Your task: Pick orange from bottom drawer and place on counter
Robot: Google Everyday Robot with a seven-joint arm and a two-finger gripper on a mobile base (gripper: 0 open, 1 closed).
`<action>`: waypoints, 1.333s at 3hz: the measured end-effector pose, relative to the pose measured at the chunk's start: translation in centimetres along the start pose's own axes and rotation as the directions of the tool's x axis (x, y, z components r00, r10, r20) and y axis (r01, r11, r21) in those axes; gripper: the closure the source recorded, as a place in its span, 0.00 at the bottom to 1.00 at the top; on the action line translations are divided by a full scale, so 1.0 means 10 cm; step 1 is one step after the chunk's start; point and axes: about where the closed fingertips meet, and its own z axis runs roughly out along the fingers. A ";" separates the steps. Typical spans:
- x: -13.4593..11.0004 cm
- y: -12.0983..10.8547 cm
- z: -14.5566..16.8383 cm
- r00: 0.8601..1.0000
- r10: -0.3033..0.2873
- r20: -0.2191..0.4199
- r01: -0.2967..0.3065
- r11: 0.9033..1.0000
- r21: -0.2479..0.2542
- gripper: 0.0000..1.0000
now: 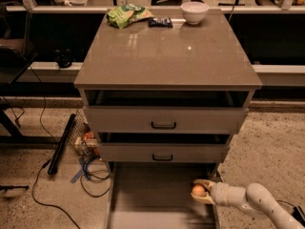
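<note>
The orange (198,190) sits between the fingers of my gripper (200,191), which is shut on it at the right side of the open bottom drawer (147,194), just above the drawer floor. My pale arm (252,202) reaches in from the lower right. The counter (167,51) is the glossy grey-brown top of the cabinet, well above the gripper.
Two grey drawers with black handles (163,125) sit above the bottom drawer. On the back of the counter are a green bag (126,14), a dark packet (160,21) and a white bowl (194,12). Cables (93,173) and a black bar (61,144) lie on the floor to the left.
</note>
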 end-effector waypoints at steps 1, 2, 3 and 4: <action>-0.23 -0.04 -0.18 0.999 -0.033 0.036 0.033 0.999 0.014 1.00; -0.78 0.05 -0.61 0.988 -0.116 0.105 0.116 0.993 0.010 1.00; -1.37 0.09 -1.09 0.968 -0.197 0.158 0.195 0.980 0.031 1.00; -1.89 0.03 -1.49 0.946 -0.224 0.235 0.224 0.974 0.025 1.00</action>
